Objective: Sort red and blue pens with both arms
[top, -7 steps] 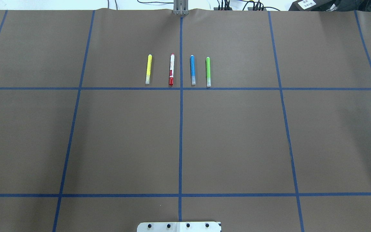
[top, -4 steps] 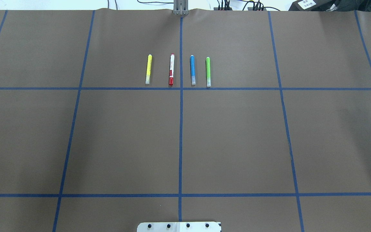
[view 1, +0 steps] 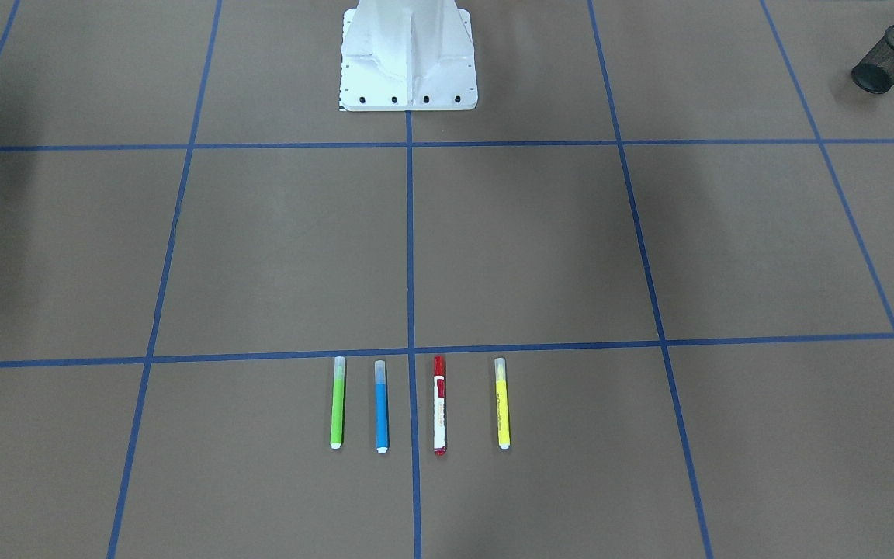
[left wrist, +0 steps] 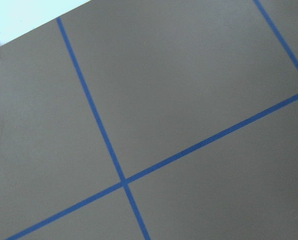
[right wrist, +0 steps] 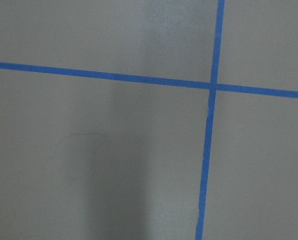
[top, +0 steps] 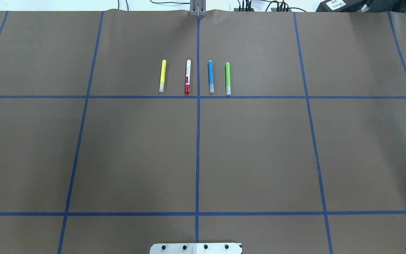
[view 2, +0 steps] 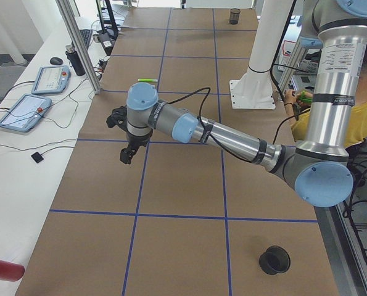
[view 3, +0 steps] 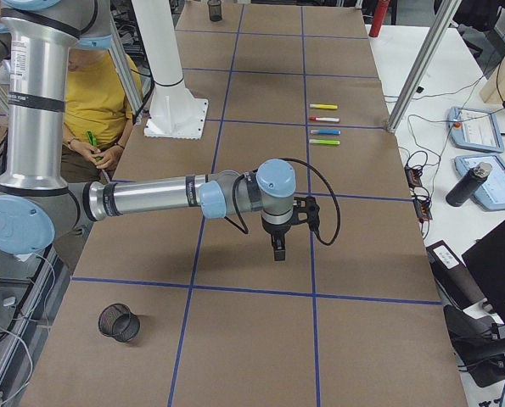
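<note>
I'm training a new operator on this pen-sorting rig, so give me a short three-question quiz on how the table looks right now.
1. True or false: the red pen and the blue pen lie on the same side of the centre tape line.
2. Multiple choice: in the overhead view, which colour of marker lies next to the blue pen, on the side away from the red pen? A. yellow B. green C. none
3. Fill in: the row holds ___ markers in all.

Key
1. False. The centre tape line runs between them.
2. B. The green marker ends the row there.
3. Four.
</note>
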